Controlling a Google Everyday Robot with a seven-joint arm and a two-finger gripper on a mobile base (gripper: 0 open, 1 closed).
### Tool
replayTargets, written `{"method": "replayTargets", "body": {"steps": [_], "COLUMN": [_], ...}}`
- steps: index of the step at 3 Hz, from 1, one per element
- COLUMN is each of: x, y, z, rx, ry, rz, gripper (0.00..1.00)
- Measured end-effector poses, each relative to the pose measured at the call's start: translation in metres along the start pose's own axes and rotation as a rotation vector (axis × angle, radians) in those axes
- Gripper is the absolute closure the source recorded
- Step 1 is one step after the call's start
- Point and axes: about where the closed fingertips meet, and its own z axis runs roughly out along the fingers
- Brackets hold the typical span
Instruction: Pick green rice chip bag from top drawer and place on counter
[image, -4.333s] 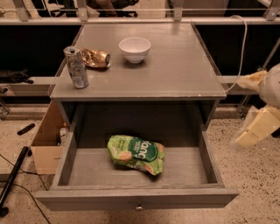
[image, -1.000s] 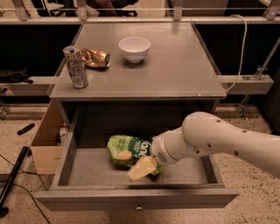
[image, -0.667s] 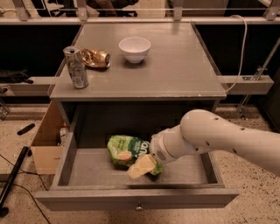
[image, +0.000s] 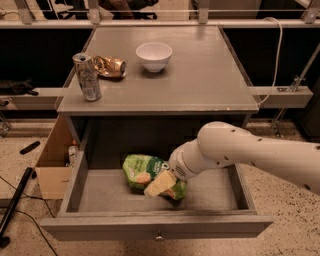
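Observation:
The green rice chip bag (image: 140, 170) lies flat on the floor of the open top drawer (image: 75, 186), near its middle. My white arm reaches in from the right. My gripper (image: 160, 184) is down inside the drawer, on the bag's right half, and covers part of it. The counter (image: 205, 75) is the grey top of the cabinet, above and behind the drawer.
On the counter stand a silver can (image: 87, 77) at the front left, a gold crushed can (image: 111, 66) behind it and a white bowl (image: 154, 56) at the back middle. A cardboard box (image: 50, 167) sits on the floor left of the drawer.
My arm has come in from the right of the cabinet and reached down into the drawer onto the bag. Over the last second it has only shifted slightly. The bag has not moved.

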Motion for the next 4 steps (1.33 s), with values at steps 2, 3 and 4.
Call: {"method": "replayTargets", "body": {"steps": [2,3,4], "x": [0.033,0.035,0.035], "y": [-0.016,-0.015,-0.015], "z": [0.025,0.037,0.038], "rx": [0.009,0.004,0.004], "ry": [0.013,-0.004,-0.006], "rz": [0.034,0.045,0.046], "gripper": [0.00,0.00,0.16]}}
